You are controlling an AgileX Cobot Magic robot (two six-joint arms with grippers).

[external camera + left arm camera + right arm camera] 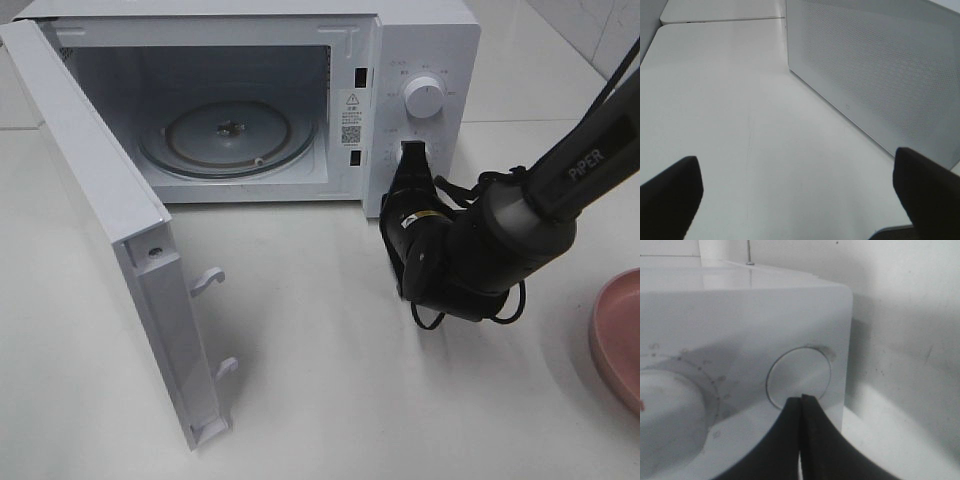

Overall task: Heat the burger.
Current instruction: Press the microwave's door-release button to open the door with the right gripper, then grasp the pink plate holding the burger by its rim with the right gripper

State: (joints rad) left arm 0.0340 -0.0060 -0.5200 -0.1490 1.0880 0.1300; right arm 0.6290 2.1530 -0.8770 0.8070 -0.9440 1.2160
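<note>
The burger is out of view in all frames. The white microwave [425, 40] stands open, and its glass turntable [228, 135] is bare. My right gripper [412, 152] is shut and empty, with its tips against the control panel below the round knob [423, 97]. In the right wrist view the shut gripper [801, 399] touches the lower rim of a round button [799, 371], beside the dial [665, 410]. My left gripper [795, 195] is open and empty, with its fingertips [670, 192] wide apart over the table. It does not show in the exterior view.
The microwave door [110, 230] swings out to the front left, with its latch hooks [208, 280] sticking out. Its perforated outer face [880, 75] stands close to my left gripper. A round pink plate [620, 335] lies at the right edge of the white table [320, 400].
</note>
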